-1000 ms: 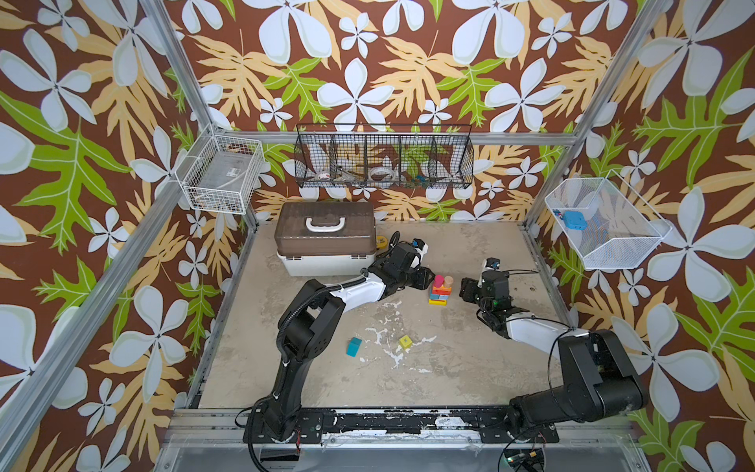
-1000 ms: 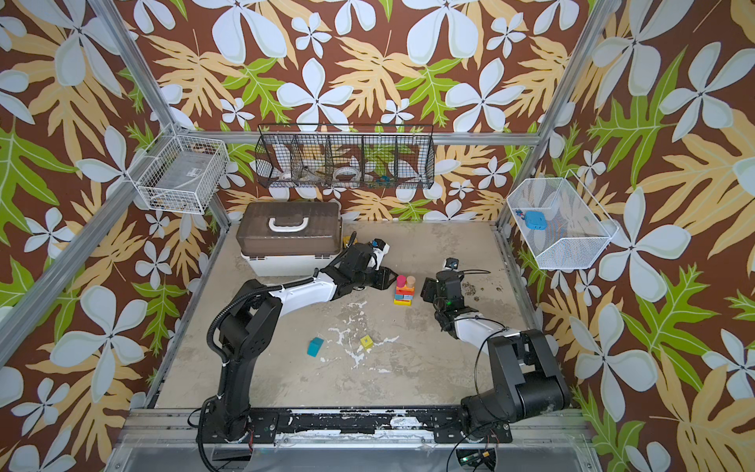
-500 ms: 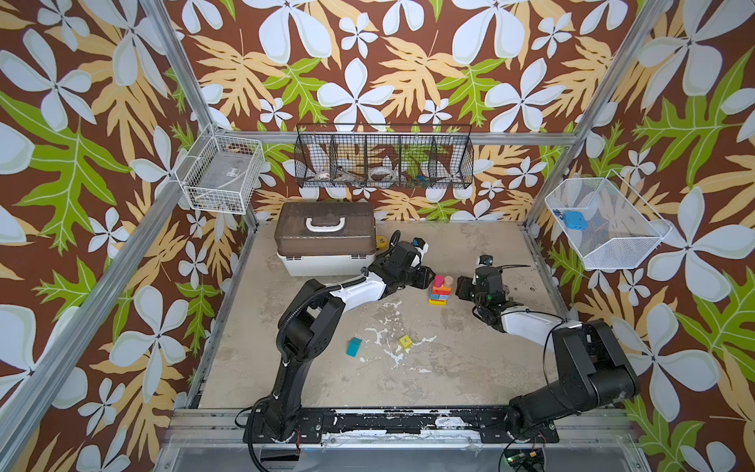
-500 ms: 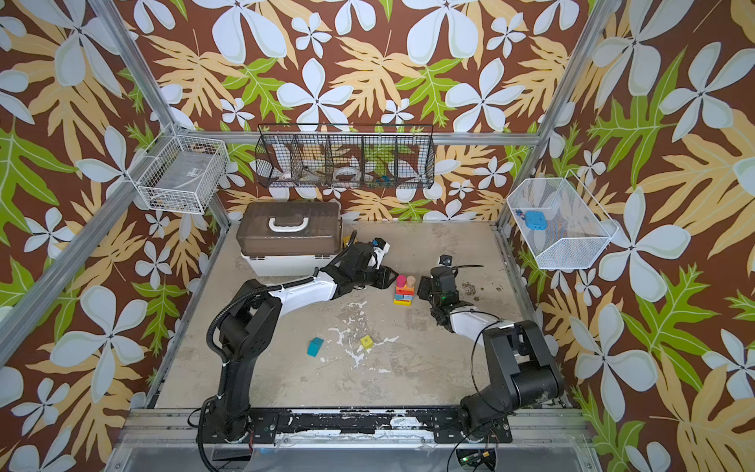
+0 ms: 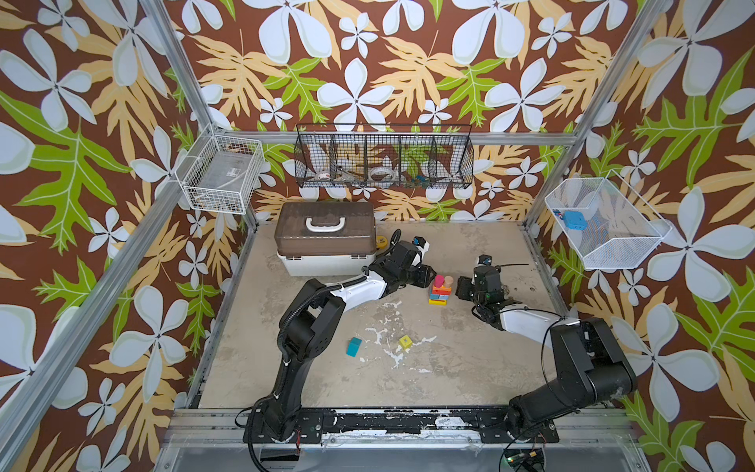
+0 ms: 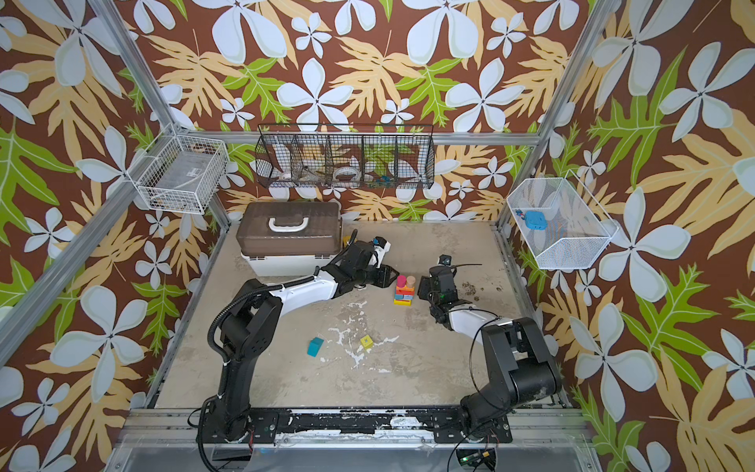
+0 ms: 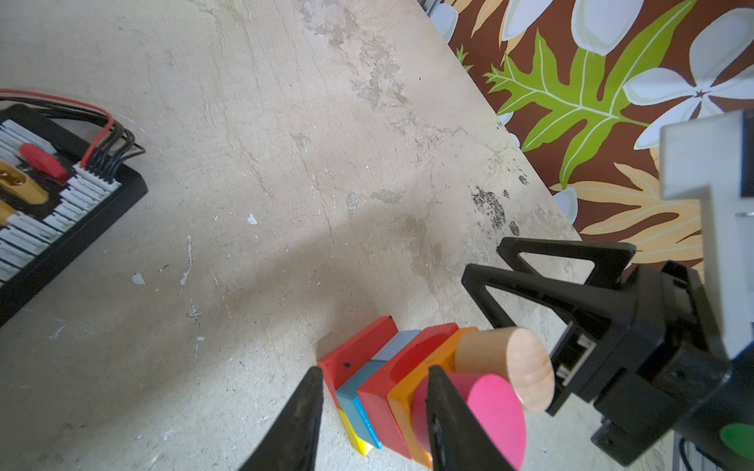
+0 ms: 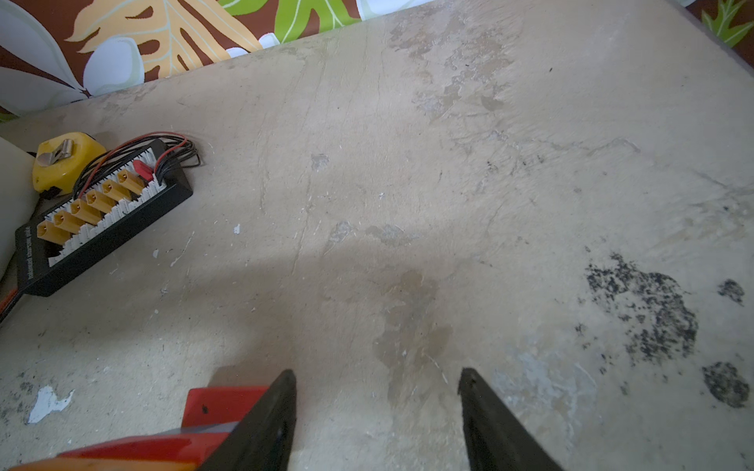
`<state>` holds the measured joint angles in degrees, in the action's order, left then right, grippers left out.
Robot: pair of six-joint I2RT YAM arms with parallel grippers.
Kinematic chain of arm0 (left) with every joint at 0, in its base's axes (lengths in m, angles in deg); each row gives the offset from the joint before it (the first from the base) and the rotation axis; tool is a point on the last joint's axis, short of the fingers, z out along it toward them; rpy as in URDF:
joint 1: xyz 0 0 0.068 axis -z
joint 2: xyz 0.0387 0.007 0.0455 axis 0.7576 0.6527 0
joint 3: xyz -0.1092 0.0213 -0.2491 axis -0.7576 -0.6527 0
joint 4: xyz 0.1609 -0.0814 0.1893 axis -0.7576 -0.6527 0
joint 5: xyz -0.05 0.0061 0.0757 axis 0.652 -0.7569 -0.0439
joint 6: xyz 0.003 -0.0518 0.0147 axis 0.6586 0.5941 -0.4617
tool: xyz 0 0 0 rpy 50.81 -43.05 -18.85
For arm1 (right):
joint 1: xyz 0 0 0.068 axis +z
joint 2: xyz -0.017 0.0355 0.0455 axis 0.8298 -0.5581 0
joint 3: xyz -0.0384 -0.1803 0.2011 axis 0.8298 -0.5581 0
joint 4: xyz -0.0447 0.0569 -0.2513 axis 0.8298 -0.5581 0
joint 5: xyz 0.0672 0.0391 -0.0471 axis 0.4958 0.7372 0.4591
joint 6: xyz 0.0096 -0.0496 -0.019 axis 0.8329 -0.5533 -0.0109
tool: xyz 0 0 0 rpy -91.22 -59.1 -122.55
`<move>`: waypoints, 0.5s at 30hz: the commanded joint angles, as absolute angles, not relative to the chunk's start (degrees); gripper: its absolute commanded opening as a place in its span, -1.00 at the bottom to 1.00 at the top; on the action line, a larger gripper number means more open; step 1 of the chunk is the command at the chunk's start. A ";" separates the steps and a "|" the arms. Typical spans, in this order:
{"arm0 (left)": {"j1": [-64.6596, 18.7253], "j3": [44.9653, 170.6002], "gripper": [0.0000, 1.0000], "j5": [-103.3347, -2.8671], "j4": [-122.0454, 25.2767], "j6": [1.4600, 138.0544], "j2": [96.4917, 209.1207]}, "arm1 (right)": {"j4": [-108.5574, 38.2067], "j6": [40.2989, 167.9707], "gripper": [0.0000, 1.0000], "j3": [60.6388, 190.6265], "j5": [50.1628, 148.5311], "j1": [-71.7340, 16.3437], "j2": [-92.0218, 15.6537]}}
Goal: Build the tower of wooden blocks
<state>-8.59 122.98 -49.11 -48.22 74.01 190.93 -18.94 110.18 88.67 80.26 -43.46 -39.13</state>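
The multicoloured wood block tower (image 5: 440,291), topped by a pink cylinder (image 7: 489,407) and a plain-wood cylinder (image 7: 506,367), stands between the 2 grippers. The left gripper (image 7: 373,371) is narrowly parted, the right gripper (image 8: 376,371) wider; both look empty. I judge both should back straight off, sparing those cylinders. Both top views alone show the loose teal block (image 5: 354,346) and yellow cube (image 5: 405,341), well short of both grippers, toward the arm bases.
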 commanded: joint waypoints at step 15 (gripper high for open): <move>-8.65 117.20 -0.12 -55.69 -46.45 75.29 188.71 | -22.84 109.64 0.15 88.87 85.32 -43.42 -39.17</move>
<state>-8.59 117.52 -55.07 -48.16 74.25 188.26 -21.90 109.90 88.96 83.78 -43.46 -39.33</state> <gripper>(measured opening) 0.439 0.576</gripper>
